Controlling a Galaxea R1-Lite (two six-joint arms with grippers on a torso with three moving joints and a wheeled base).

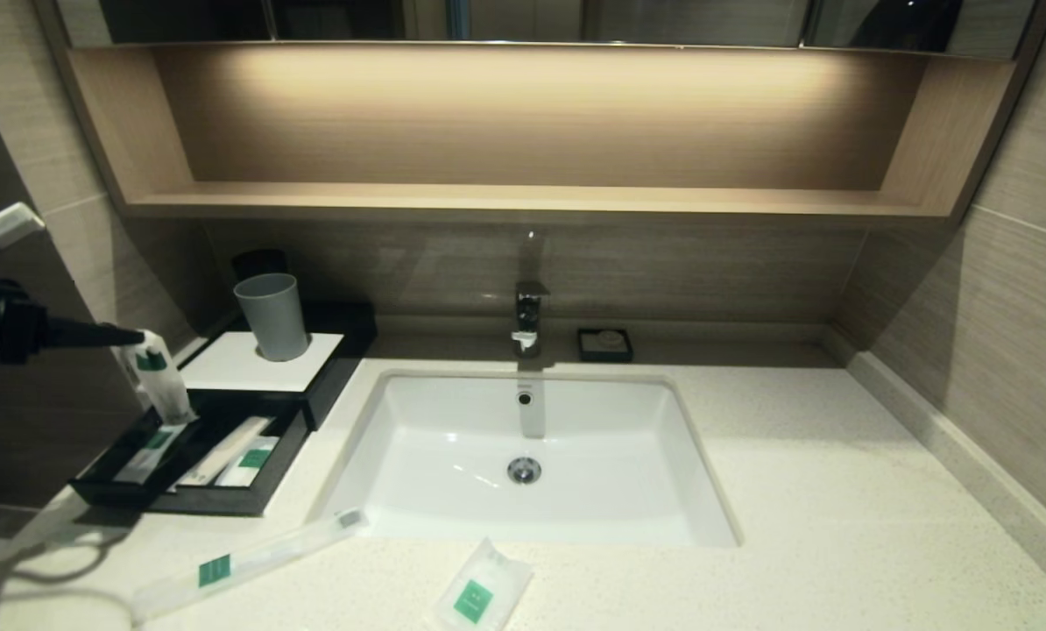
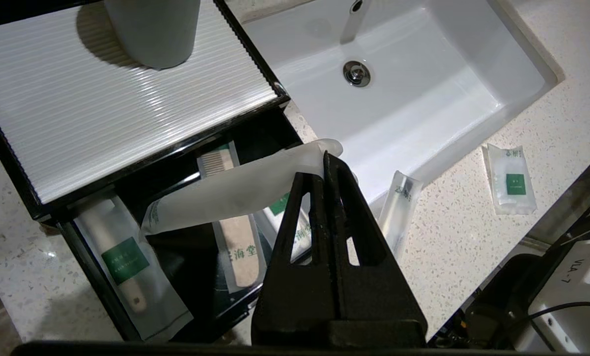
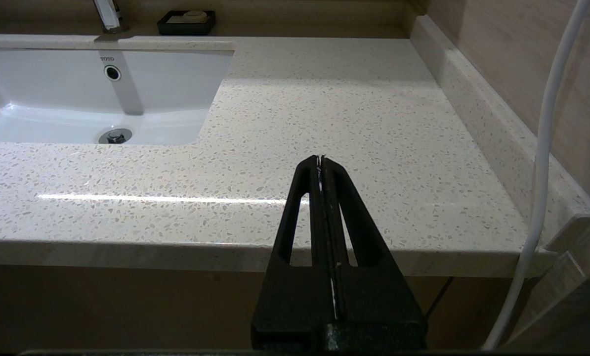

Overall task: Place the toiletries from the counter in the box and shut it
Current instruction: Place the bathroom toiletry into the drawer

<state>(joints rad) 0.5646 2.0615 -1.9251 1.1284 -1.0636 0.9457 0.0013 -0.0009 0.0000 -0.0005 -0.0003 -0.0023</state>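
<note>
We hold a toothbrush packet (image 2: 235, 193) clamped in our left gripper (image 2: 324, 160), its long axis hanging slantwise directly above the box (image 2: 127, 128)'s open drawer (image 2: 186, 257); right gripper (image 3: 320, 160) closed, empty.

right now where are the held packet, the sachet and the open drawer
held packet (image 2: 235, 190), left wrist view, middle of its wrap
sachet (image 1: 481, 592), head view, green label
open drawer (image 1: 212, 499), head view, front wall

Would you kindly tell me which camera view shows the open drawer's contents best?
The left wrist view: it looks down into the drawer, showing its packets and labels. The head view shows the drawer obliquely, with contents small. The right wrist view misses it.
</note>
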